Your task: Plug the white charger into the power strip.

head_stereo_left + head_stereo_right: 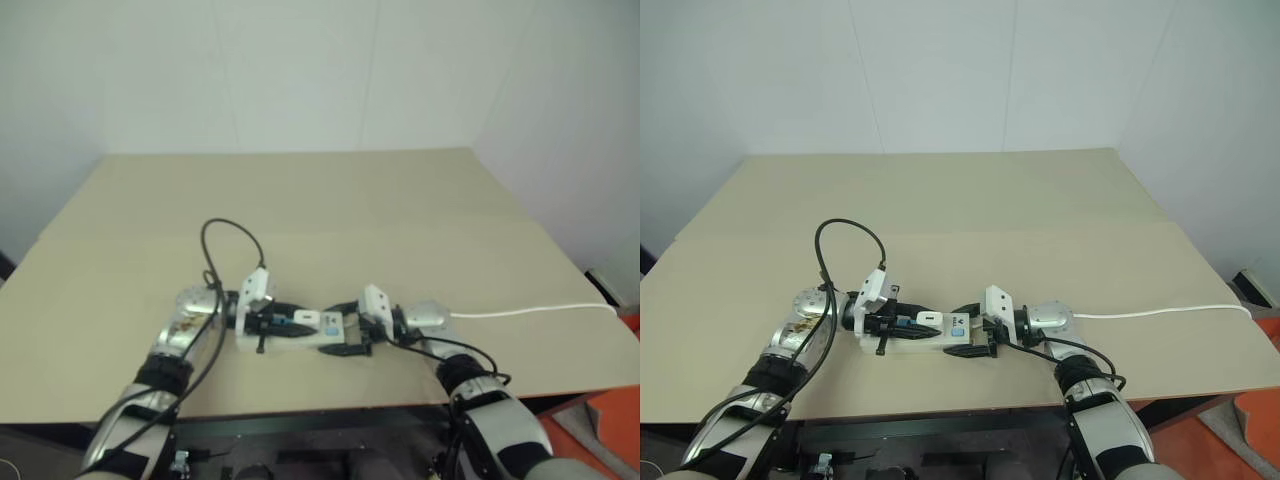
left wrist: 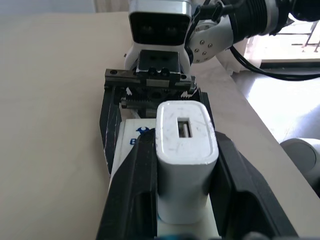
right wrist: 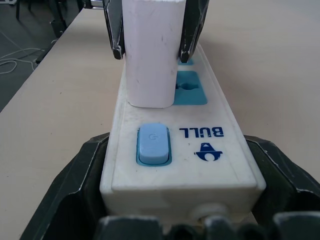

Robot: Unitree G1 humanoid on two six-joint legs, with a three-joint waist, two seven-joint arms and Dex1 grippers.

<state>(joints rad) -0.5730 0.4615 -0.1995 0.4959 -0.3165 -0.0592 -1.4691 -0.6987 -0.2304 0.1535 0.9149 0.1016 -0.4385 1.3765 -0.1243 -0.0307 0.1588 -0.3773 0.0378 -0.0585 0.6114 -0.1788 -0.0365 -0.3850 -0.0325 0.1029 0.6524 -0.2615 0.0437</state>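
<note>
Left hand [image 2: 182, 200] clenched on white charger [image 2: 184, 150], charger upright on power strip [image 3: 190, 150], seemingly seated in socket beside blue switch [image 3: 152, 144]. Right hand [image 3: 180, 220] grasps strip's switch end. Strip lies flat on surface [image 1: 990, 200], white cord [image 1: 1160, 313] trailing from switch end.

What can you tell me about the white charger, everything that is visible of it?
The white charger is a small glossy plastic block with rounded edges, faintly scuffed, with one USB slot in its end face. It stands upright on the power strip, at a socket beside the blue switch. The left gripper is shut on its two sides. Whether it is fully seated cannot be told.
</note>
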